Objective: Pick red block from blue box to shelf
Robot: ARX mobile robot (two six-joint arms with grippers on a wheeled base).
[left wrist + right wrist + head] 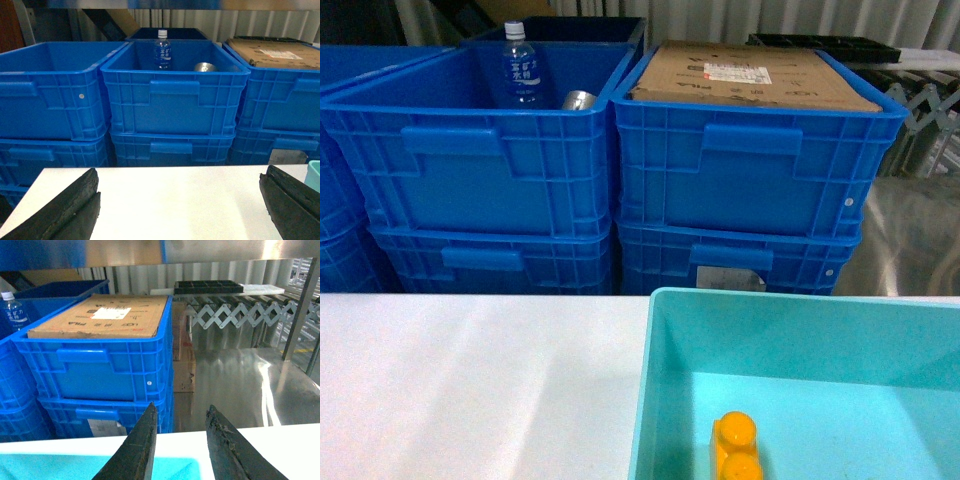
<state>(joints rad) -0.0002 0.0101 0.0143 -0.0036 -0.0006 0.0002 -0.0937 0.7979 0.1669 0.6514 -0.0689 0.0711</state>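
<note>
Both claws empty: left gripper (179, 212) wide open, right gripper (182, 450) part open over blue box (650, 400). Red block not visible; only orange block (737, 445) shows. Locate first, then descend.

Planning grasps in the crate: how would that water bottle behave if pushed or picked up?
The water bottle stands upright, tall and narrow, in the dark blue crate, so a sideways push would likely tip it. Once down, its round body would probably roll. The clear plastic looks smooth, so it may slip in a light grip. Fill level is unclear, so weight is uncertain.
</note>
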